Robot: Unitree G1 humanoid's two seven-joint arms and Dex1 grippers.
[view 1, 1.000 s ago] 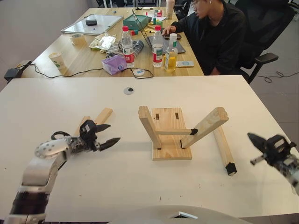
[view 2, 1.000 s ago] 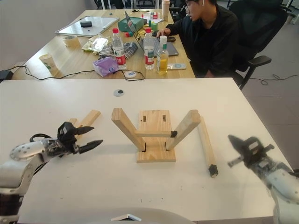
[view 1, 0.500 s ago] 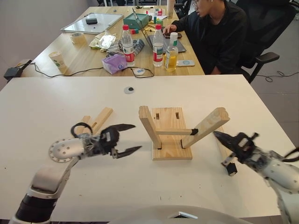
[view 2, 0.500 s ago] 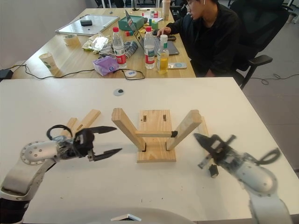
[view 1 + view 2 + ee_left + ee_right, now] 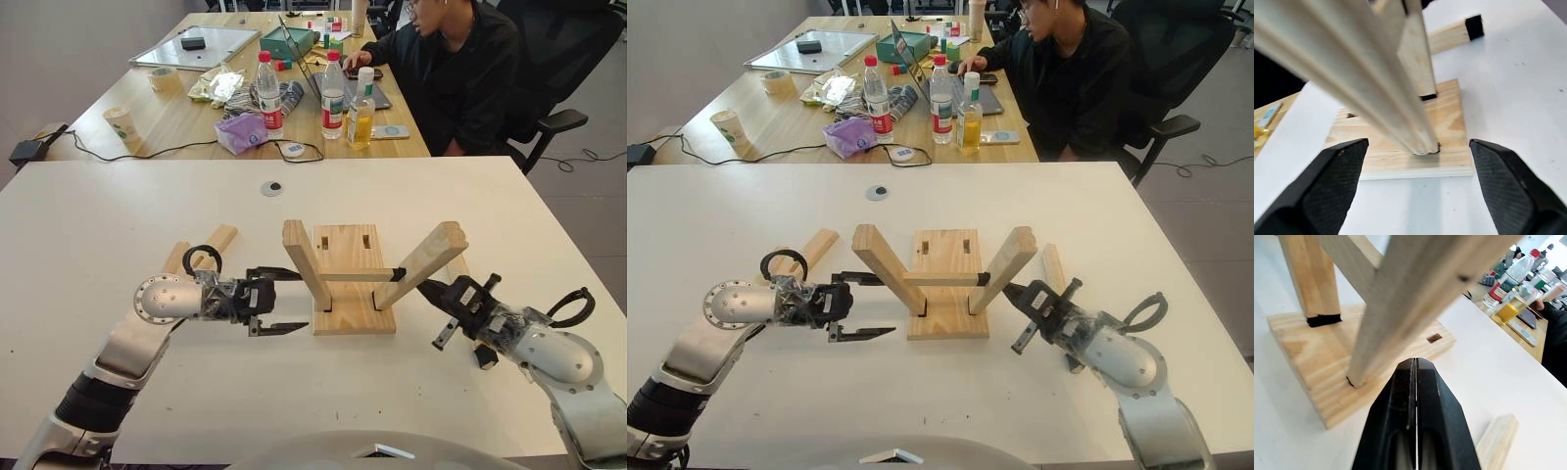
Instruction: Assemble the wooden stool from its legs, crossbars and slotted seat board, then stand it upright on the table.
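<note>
On the white table: one slotted seat board, lying flat near the middle, with two open slots at its far end. Two legs stand in the near slots, the left leg and right leg splaying outward and joined by one crossbar. Left tool is open, with fingers spread wide to either side of the left leg's base and gripping nothing. Right tool is shut with nothing between its fingers, its tip just beside the right leg's lower part (contact cannot be told). One loose leg and one loose crossbar lie side by side behind the left arm. A second loose leg lies behind the right tool.
</note>
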